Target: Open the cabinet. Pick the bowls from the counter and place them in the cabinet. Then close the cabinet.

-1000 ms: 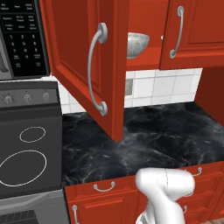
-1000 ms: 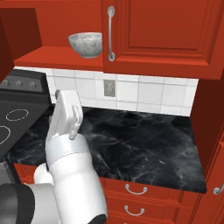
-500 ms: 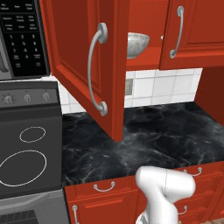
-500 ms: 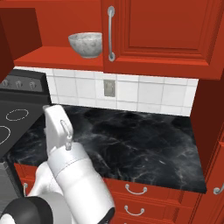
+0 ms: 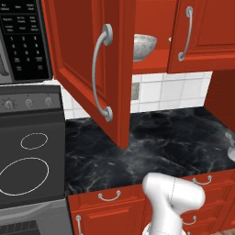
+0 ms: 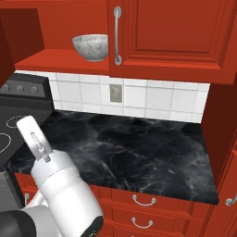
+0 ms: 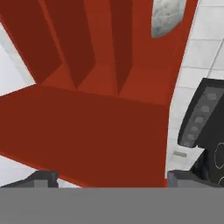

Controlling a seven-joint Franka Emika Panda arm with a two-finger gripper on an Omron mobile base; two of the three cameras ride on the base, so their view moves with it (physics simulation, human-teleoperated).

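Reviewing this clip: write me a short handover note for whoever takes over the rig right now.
Gripper: jaws open, holding nothing, facing the inner face of the open cabinet door.
Cabinet: left door swung open, right door shut.
Grey mottled bowl: already on the cabinet shelf.
Second bowl: none on the counter; the pale shape at the counter's right edge is my gripper.
Counter: nothing stands on it.
Done: cabinet opened, one bowl placed.
Left: close the left door.

open cabinet door (image 5: 92, 69) hides bowl's (image 5: 145, 46) left side — top cropped.
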